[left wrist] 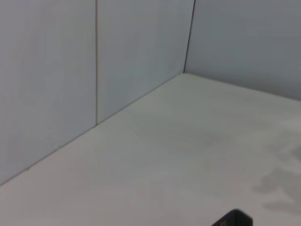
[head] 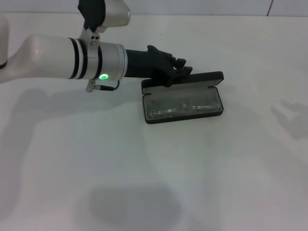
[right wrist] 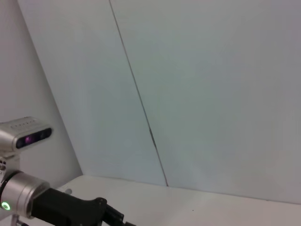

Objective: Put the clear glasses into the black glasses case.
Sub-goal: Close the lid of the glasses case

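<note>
The black glasses case (head: 208, 78) lies open on the white table in the head view, its lid standing up along the far side. The clear glasses (head: 182, 107) lie inside the case's grey tray, folded and hard to make out. My left gripper (head: 180, 71) reaches in from the left and sits at the lid's far left edge, touching or just above it. In the left wrist view a black corner (left wrist: 232, 219), likely part of the case, pokes in at the picture's edge. The right gripper is out of view; the right wrist view shows my left arm (right wrist: 61, 207) from afar.
The white table (head: 154, 183) stretches around the case, with faint stains at the right (head: 288, 115). Pale wall panels (left wrist: 94, 61) bound the table at the back.
</note>
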